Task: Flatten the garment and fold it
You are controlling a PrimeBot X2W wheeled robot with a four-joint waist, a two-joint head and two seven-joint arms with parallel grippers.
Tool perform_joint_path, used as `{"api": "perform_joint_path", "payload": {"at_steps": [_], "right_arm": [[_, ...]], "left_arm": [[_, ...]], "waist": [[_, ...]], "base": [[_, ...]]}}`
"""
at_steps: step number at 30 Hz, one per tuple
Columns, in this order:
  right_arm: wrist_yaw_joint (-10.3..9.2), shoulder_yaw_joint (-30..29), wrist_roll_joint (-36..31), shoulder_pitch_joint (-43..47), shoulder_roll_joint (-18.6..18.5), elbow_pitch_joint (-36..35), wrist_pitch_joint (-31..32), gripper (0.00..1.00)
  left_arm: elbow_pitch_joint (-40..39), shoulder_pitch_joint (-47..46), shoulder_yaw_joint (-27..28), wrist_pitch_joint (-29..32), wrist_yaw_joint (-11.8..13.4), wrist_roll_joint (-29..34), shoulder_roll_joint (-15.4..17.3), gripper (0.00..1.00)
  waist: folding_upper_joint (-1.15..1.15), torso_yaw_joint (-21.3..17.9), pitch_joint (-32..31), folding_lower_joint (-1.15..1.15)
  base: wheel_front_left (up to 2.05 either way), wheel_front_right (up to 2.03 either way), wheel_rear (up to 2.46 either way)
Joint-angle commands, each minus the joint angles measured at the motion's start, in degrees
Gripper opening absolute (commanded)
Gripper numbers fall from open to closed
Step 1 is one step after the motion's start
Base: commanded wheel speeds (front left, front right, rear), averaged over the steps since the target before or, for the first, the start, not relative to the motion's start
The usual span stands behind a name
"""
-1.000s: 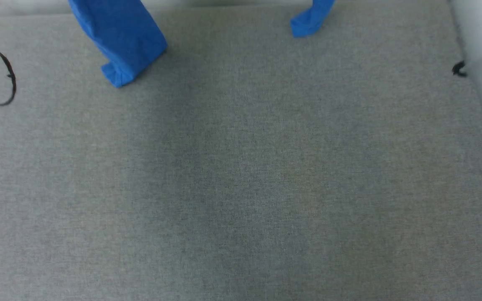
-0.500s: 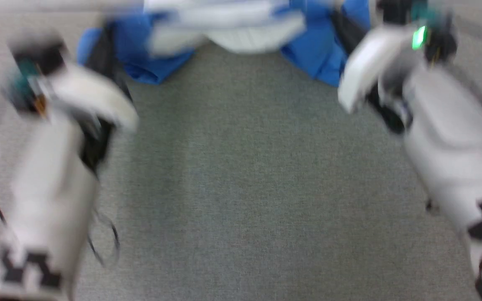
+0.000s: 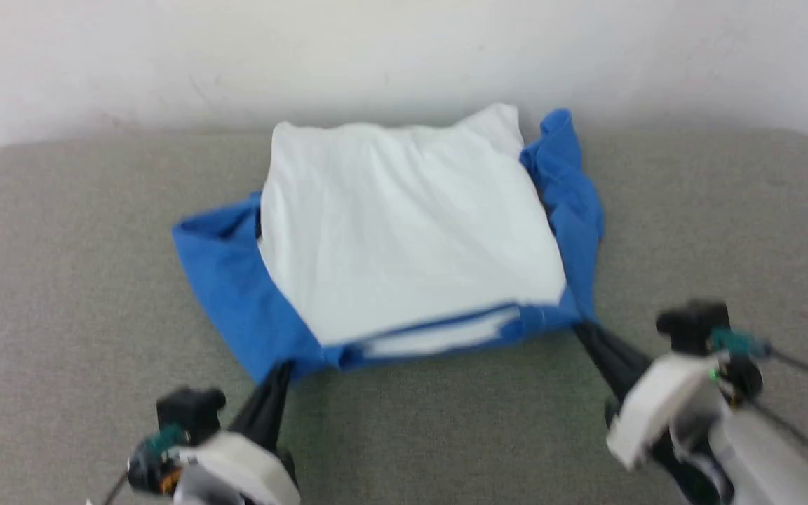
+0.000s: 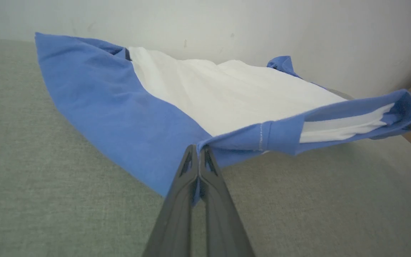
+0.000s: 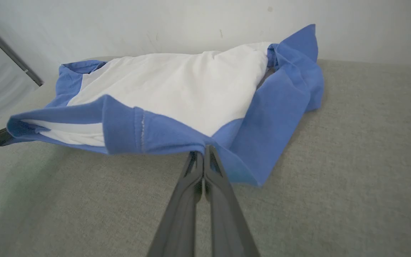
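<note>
Clamping near corners of garment (image 3: 404, 231) stretched between them, left jaws and right jaws.

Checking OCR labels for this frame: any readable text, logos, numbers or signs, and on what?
No text can be read.
The long-sleeved shirt shows a plain white panel and blue sleeves, with no print on this side.
The left claw and right claw, both pinched on its blue edge, carry no markings.
The grey fabric surface and the wall are blank.

garment (image 3: 411, 231) on table (image 3: 712, 210), wall (image 3: 404, 49) behind, left gripper (image 3: 285, 368) near-left corner, right gripper (image 3: 581, 328) near-right
</note>
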Motion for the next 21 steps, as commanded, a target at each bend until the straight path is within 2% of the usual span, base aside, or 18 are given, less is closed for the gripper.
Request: {"api": "perform_joint_path", "payload": {"at_steps": [1,5,9,14,17,21], "right_arm": [[-0.13,-1.59,-0.99,3.15,-0.5,-1.65,0.65,0.0],[-0.13,-9.88,-5.61,17.16,1.46,-11.48,6.34,0.0],[-0.13,-17.39,-10.77,30.3,6.33,-22.32,14.14,0.0],[-0.13,-23.74,-16.38,42.89,12.76,-33.98,23.81,0.0],[-0.13,-25.45,-19.46,47.17,14.35,-37.15,27.53,0.0],[-0.13,-27.3,-22.52,49.35,15.55,-35.97,29.39,0.0]], "left_arm": [[-1.38,2.26,-0.01,0.59,0.98,-0.12,0.77,0.0],[-8.87,10.92,-0.7,4.98,3.43,-0.98,2.03,0.0],[-15.97,18.32,-0.94,9.42,5.96,-2.16,3.35,0.0],[-22.42,25.02,-0.54,14.53,8.8,-3.65,5.32,0.0],[-24.26,28.09,-0.68,18.36,10.19,-5.04,6.07,0.0],[-23.88,30.54,-1.2,22.02,10.84,-7.6,5.72,0.0]], "waist": [[0.0,-0.97,-5.61,0.03],[0.0,-0.83,-7.71,0.03],[0.0,-0.54,-8.35,0.03],[0.0,-0.15,-8.47,0.03],[0.0,0.02,-8.08,0.03],[0.0,0.33,-7.42,0.03]], "base": [[0.0,0.0,0.0],[0.0,0.0,0.0],[0.0,0.0,0.0],[0.0,0.0,0.0],[0.0,0.0,0.0],[0.0,0.0,0.0]]}}
